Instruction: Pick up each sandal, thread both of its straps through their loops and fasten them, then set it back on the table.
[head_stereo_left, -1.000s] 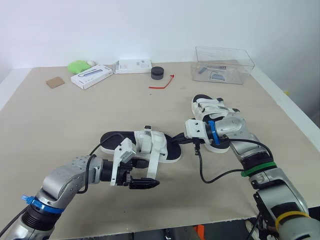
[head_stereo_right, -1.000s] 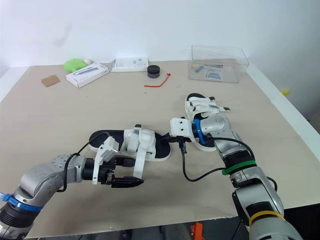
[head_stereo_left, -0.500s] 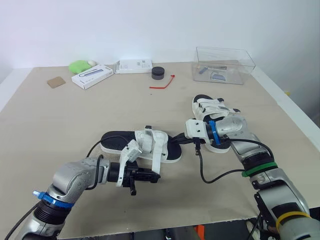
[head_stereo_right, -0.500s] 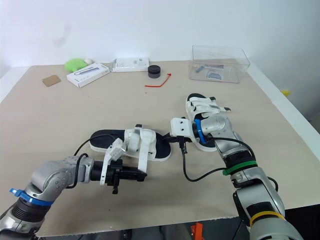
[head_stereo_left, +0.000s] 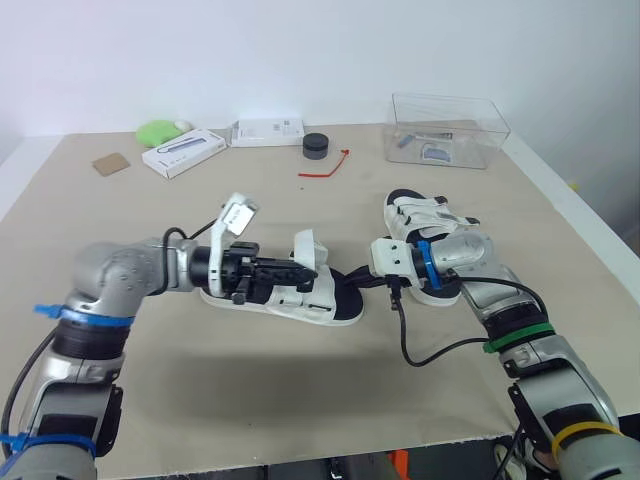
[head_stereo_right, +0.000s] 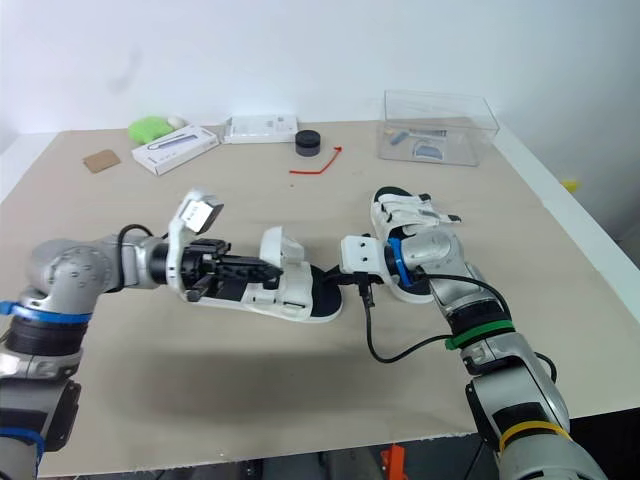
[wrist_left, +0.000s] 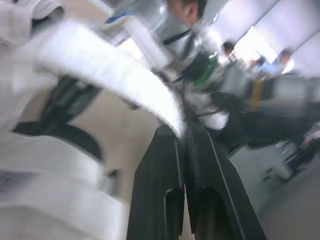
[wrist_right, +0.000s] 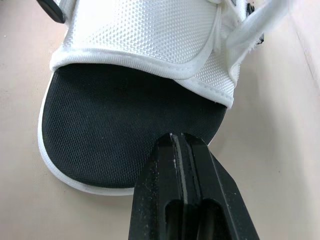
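Observation:
A white-strapped sandal with a black footbed (head_stereo_left: 335, 306) lies near the table's middle. My left gripper (head_stereo_left: 290, 268) reaches over it from the left, shut on one white strap (head_stereo_left: 305, 246), which stands lifted off the footbed. In the left wrist view the strap's edge (wrist_left: 150, 92) is pinched at the fingertips (wrist_left: 172, 150). My right gripper (head_stereo_left: 352, 281) is shut, and its tips rest on the toe end of that sandal's footbed (wrist_right: 115, 125). The second sandal (head_stereo_left: 420, 218) lies just behind my right wrist, straps up.
At the table's far side stand a clear plastic box (head_stereo_left: 448, 128), a black round puck (head_stereo_left: 316, 146), a red tie (head_stereo_left: 325, 168), two white boxes (head_stereo_left: 182, 152) (head_stereo_left: 266, 132), a green lump (head_stereo_left: 158, 131) and a cardboard scrap (head_stereo_left: 110, 165). The table's right edge (head_stereo_left: 590, 235) runs close to my right arm.
My left arm swung from the sandal's near side to its left, its open gripper shut on a strap and raised it. The right gripper stayed on the toe.

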